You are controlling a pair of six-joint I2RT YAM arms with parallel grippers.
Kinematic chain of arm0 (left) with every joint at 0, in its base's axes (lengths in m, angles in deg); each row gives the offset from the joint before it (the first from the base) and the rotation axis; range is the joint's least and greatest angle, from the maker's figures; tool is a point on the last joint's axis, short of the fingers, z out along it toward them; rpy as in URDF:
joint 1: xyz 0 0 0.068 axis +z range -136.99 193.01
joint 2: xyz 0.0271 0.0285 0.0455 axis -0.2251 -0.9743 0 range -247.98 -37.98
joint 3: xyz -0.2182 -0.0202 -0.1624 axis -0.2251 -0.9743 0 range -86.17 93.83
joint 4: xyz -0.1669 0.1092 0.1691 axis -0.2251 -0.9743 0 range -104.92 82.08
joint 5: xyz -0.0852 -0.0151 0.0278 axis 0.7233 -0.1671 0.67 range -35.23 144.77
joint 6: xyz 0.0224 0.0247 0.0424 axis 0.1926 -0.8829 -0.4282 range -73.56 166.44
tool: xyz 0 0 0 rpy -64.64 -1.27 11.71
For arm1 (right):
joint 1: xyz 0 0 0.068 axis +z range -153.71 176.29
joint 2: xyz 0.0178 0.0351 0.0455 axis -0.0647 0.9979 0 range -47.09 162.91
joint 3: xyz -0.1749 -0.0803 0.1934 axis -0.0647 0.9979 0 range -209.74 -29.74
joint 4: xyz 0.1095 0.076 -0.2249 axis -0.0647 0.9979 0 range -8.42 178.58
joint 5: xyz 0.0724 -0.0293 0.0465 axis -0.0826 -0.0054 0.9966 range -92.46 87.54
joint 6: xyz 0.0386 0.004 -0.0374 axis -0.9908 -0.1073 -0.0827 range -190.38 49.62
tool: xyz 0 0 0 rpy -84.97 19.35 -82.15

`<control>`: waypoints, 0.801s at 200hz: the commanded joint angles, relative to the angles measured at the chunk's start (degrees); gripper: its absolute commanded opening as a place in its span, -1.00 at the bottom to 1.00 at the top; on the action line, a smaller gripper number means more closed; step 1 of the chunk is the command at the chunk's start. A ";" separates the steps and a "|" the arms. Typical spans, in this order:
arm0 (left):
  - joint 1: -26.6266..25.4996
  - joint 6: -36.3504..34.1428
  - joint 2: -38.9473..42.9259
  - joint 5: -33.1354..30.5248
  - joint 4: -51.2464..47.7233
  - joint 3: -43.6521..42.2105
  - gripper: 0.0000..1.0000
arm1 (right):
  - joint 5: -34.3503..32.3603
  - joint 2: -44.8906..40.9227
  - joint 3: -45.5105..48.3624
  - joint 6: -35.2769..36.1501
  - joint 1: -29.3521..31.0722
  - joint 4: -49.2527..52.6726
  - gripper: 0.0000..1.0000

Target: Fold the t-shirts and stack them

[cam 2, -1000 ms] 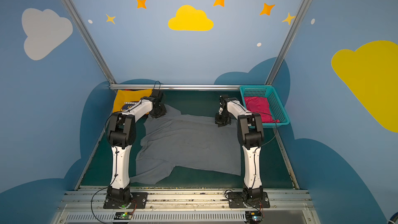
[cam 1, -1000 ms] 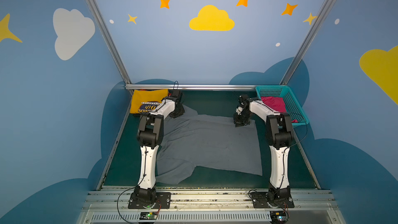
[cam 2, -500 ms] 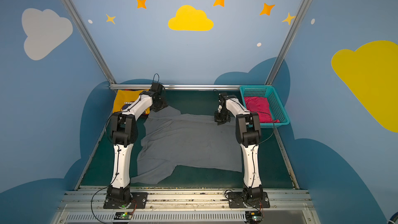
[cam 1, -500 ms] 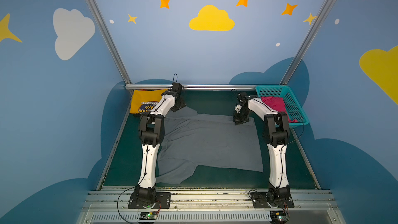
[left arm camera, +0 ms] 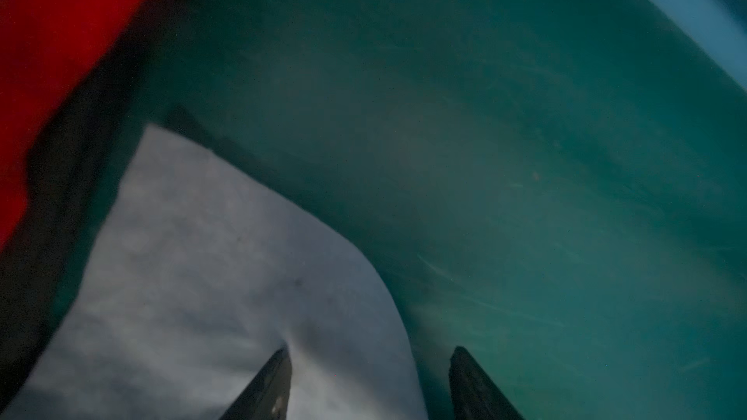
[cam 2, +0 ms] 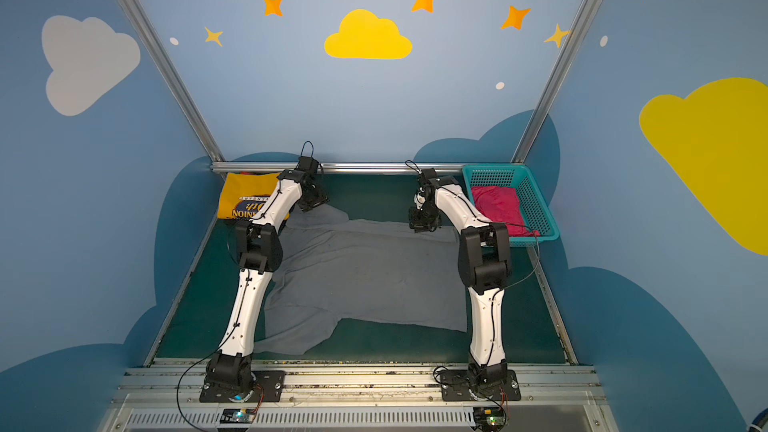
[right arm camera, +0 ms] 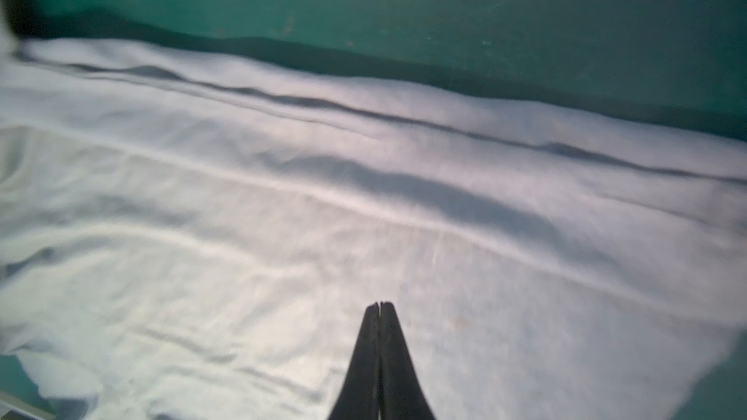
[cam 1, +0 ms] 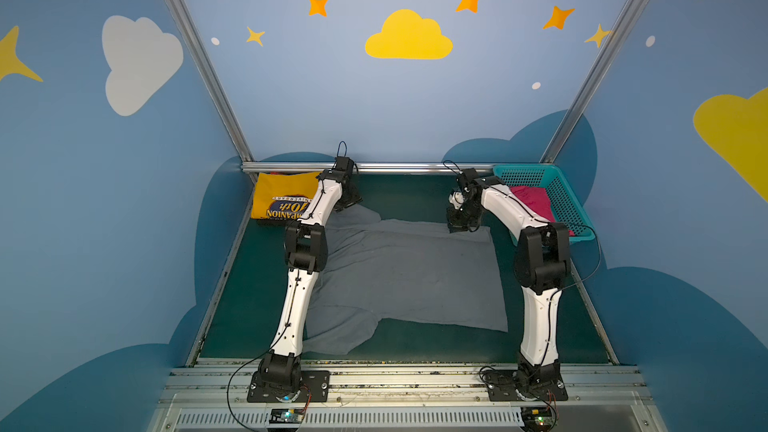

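Grey t-shirt (cam 1: pixel 407 276) lies unfolded; yellow t-shirt (cam 1: pixel 282 197) folded, pink t-shirt (cam 1: pixel 534 203) in basket (cam 1: pixel 523 176); left pincer (left arm camera: pixel 370 351) parted, right pincer (right arm camera: pixel 380 304) closed, empty.

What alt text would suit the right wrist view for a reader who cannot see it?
The right gripper, jaws shut with nothing visible between them, points out over a slate-grey t-shirt lying spread in soft wrinkles. Past the shirt's edge ahead of the gripper lies the bare green table. The picture is slightly blurred.
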 commanded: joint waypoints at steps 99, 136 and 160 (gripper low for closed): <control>-0.12 0.21 6.43 -3.30 0.23 -6.30 -0.01 | -2.13 -7.11 5.53 -0.18 0.92 1.25 -0.95; -0.26 0.24 7.62 -3.62 0.87 -6.68 -0.07 | -2.18 -7.23 5.80 -0.24 0.97 1.14 -0.95; -0.43 0.32 7.81 -3.70 0.87 -6.85 -0.13 | -2.27 -7.22 5.93 -0.25 1.09 1.15 -0.95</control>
